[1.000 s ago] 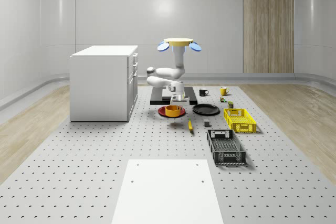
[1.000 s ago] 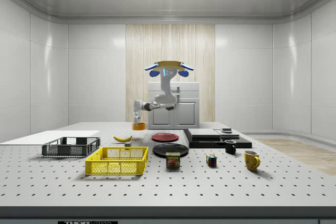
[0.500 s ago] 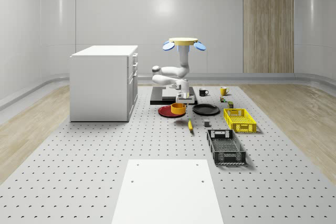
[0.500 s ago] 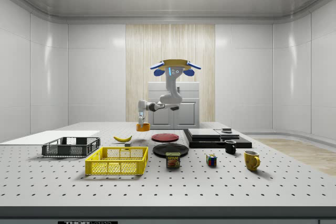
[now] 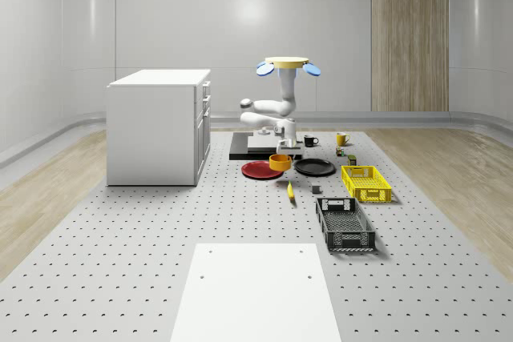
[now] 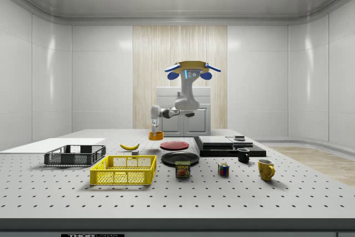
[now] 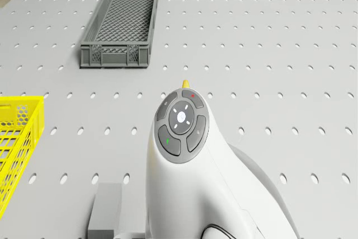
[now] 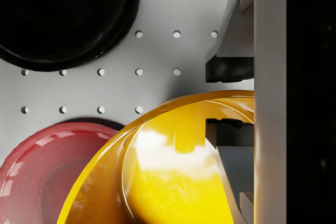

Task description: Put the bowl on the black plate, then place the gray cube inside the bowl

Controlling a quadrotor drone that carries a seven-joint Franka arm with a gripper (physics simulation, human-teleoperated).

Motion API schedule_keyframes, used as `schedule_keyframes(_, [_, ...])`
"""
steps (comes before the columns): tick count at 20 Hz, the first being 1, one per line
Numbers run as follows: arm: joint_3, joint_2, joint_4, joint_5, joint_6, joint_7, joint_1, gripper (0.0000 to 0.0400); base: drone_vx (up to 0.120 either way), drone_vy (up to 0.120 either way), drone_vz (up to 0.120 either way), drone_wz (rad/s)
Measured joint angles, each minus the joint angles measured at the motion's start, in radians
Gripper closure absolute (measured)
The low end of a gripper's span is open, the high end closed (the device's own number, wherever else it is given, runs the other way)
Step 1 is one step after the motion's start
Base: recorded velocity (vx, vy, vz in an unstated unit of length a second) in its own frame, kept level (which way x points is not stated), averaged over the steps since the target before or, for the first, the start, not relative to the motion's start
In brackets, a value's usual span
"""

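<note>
Gripper (image 8: 231,98) holds bowl (image 8: 173,166), prob airborne

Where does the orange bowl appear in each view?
Whole-scene view: orange bowl in the middle, between the red plate and the black plate.
Side view: left of centre, left of the red plate.
Wrist view: in the claw, beside the red plate.
Shared landmark: the red plate.

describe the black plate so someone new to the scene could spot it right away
Start at the white cabinet and look toward the whole-scene view's right, past the red plate. The black plate lies flat on the table beside it, the only dark round dish there.
</note>
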Motion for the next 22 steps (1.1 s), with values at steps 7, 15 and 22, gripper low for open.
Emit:
schedule_keyframes(7, [0.0,-0.003,0.0,0.001,0.002,0.001,-0.001,0.03,-0.12,0.12,0.0,0.0])
schedule_keyframes(15, [0.001,-0.005,0.0,0.002,0.005,0.001,-0.002,0.03,-0.12,0.12,0.0,0.0])
schedule_keyframes(22, [0.001,-0.007,0.0,0.003,0.007,0.002,-0.003,0.03,-0.12,0.12,0.0,0.0])
